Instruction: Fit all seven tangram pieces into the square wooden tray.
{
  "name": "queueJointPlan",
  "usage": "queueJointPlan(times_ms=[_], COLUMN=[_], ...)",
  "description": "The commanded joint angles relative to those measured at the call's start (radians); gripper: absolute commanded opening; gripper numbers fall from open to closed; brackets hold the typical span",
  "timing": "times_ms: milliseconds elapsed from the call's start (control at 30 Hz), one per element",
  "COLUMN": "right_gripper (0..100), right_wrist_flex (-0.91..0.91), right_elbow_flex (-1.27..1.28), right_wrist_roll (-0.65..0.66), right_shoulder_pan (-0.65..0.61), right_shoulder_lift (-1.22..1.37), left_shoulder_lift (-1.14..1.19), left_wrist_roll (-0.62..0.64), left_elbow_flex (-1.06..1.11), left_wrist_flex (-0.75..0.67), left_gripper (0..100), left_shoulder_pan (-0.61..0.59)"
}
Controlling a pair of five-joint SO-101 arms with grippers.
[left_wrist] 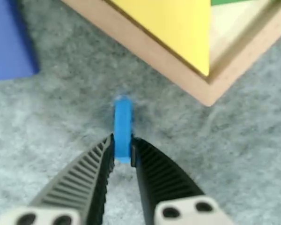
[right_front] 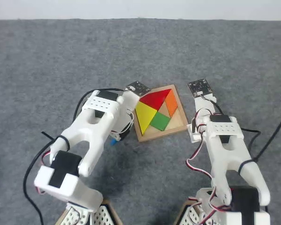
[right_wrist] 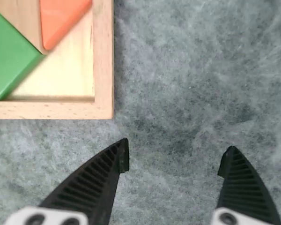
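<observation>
The left gripper (left_wrist: 122, 149) pinches a thin blue piece (left_wrist: 123, 117) (stood on edge) near the tray (left_wrist: 168, 61); the right gripper (right_wrist: 177, 161) gapes wide, empty, over the grey desk (right_wrist: 201, 70).

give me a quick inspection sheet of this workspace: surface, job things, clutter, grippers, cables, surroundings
surface: grey felt under everything
job's things: wooden tray holds red piece, yellow piece, green piece and orange piece; bare wood shows at one corner; small blue piece and darker blue piece are outside the tray
clutter: nothing seen
grippers: left gripper shut on the small blue piece, near a tray corner; right gripper open over felt beside the tray
cables: black cable on left arm; red and white wires on right arm
surroundings: pale strip beyond the felt
</observation>
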Motion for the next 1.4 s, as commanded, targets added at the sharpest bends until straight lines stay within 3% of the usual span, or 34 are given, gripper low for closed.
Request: queueJointPlan(times_ms=[0,300,600,1367], right_gripper=[31.0,31.0,31.0,31.0], right_wrist_flex=[-0.010,-0.004,0.022,0.024], right_elbow_flex=[-0.009,-0.021,-0.020,-0.048], right_wrist_roll=[-0.012,-0.020,-0.020,-0.075], right_shoulder_pan=[0.015,0.082,0.085,0.202], right_shoulder_lift=[-0.050,-0.077,-0.110,-0.113], left_shoulder_lift=[-0.054,-0.206,0.117,0.292], left_wrist_roll=[-0.040,-0.091,-0.138,-0.169], left_elbow_flex=[-0.085,-0.329,-0.503,-0.547], left_wrist_flex=[0.081,0.341,0.275,0.160], left_gripper=[1,1,1,9], left_shoulder_pan=[0.011,0.170,0.353,0.293])
